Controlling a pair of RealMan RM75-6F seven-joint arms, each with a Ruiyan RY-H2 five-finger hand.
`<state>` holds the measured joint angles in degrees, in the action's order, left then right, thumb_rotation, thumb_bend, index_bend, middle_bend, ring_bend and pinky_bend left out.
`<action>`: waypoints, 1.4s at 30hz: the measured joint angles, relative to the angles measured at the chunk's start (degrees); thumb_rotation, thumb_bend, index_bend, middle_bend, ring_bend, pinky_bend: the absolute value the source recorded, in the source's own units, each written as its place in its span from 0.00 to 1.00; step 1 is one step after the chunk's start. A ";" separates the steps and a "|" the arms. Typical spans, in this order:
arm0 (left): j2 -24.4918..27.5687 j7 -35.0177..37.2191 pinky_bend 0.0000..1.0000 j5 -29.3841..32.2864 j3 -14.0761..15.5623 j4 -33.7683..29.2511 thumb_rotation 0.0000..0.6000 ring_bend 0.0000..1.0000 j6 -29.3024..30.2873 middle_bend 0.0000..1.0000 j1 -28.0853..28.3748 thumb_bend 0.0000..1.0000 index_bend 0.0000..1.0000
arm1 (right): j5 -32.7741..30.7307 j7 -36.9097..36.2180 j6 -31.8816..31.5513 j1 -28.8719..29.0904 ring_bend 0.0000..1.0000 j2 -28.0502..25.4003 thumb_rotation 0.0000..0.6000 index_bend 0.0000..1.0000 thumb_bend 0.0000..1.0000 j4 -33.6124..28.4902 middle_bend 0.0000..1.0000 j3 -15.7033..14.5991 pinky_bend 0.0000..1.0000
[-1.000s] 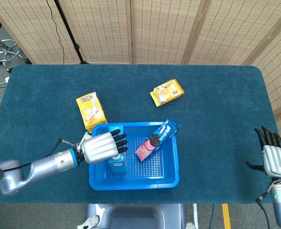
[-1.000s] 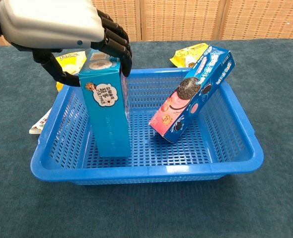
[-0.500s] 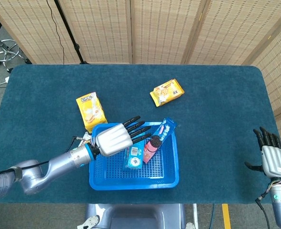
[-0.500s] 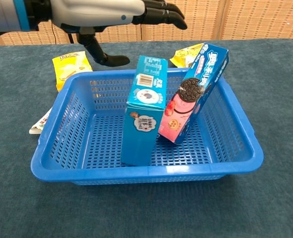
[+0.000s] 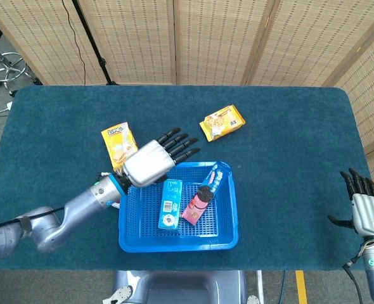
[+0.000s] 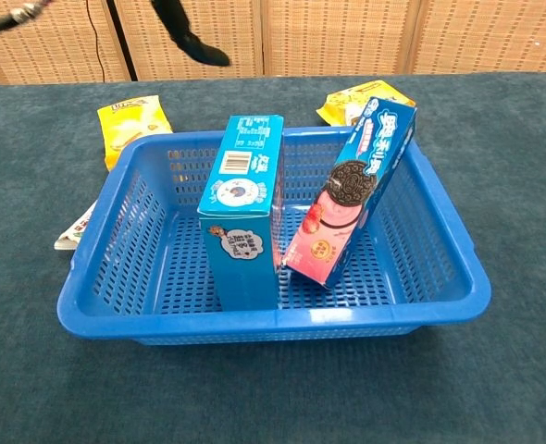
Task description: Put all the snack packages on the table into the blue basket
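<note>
Nearest the robot, on teal cloth: blue basket holding blue box and cookie box, both tilted. Above its far-left corner: left hand, fingers spread, grasping nothing. Far right: right hand, fingers apart, idle. Beyond, outside basket: chip bag, farther still yellow packet.

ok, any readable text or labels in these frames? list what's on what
"Lipo": dark lettering at the top of the yellow snack bag left of the blue basket, head view.
Blue box in the basket: a barcode and small print, too small to read.
Pink and blue cookie box: white characters along its blue side, blurred, not readable.
Yellow packet behind the basket: printing too small to read.
</note>
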<state>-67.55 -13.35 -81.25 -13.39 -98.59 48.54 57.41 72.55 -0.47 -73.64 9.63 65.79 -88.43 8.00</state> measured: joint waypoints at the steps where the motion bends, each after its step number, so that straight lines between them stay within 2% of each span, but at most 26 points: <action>1: 1.73 1.91 0.00 -0.26 0.14 0.54 1.00 0.00 0.25 0.00 -0.69 0.07 0.00 | 0.03 0.03 -0.02 -0.01 0.00 0.00 1.00 0.00 0.00 -0.02 0.00 -0.02 0.00; 6: 6.81 7.17 0.00 -2.43 2.85 5.53 1.00 0.00 0.54 0.00 -3.74 0.01 0.00 | 0.48 0.94 -0.12 0.06 0.00 0.23 1.00 0.00 0.00 -0.47 0.00 -0.32 0.00; 12: 6.49 11.24 0.00 -6.44 8.41 15.28 1.00 0.00 -0.92 0.00 -6.03 0.00 0.00 | 0.86 2.90 -0.40 0.30 0.00 0.84 1.00 0.00 0.00 -1.32 0.00 -0.56 0.00; 17: 1.33 13.62 0.00 -10.72 11.96 25.50 1.00 0.00 -1.47 0.00 -6.46 0.00 0.00 | 1.20 4.28 -0.35 0.62 0.00 1.56 1.00 0.00 0.00 -1.86 0.00 -0.90 0.00; 25: -10.23 15.59 0.00 -15.38 14.57 39.45 1.00 0.00 -2.68 0.00 -4.06 0.00 0.00 | 0.21 4.60 0.27 0.88 0.00 1.81 1.00 0.00 0.00 -1.61 0.00 -0.71 0.00; 31: -16.10 15.49 0.00 -16.22 15.31 44.68 1.00 0.00 -5.46 0.00 -1.50 0.00 0.00 | -0.55 4.17 0.14 0.71 0.00 1.57 1.00 0.00 0.00 -1.42 0.00 -0.38 0.00; 37: -19.16 15.81 0.00 -15.63 15.75 47.78 1.00 0.00 -8.11 0.00 0.06 0.00 0.00 | -1.26 3.77 0.29 0.62 0.00 1.44 1.00 0.00 0.00 -1.06 0.00 -0.11 0.00; 39: -19.79 15.85 0.03 -15.38 15.90 48.56 1.00 0.00 -8.73 0.00 0.28 0.00 0.00 | -1.39 3.61 0.29 0.58 0.00 1.37 1.00 0.00 0.00 -1.06 0.00 -0.04 0.00; 42: -20.82 16.55 0.13 -14.42 16.09 49.50 1.00 0.00 -10.26 0.00 0.39 0.01 0.00 | -1.36 3.26 0.53 0.57 0.00 1.22 1.00 0.00 0.00 -1.24 0.00 -0.11 0.00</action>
<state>-88.37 3.19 -95.67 2.69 -49.09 38.28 57.80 71.20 2.78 -73.10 10.20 67.00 -89.67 7.89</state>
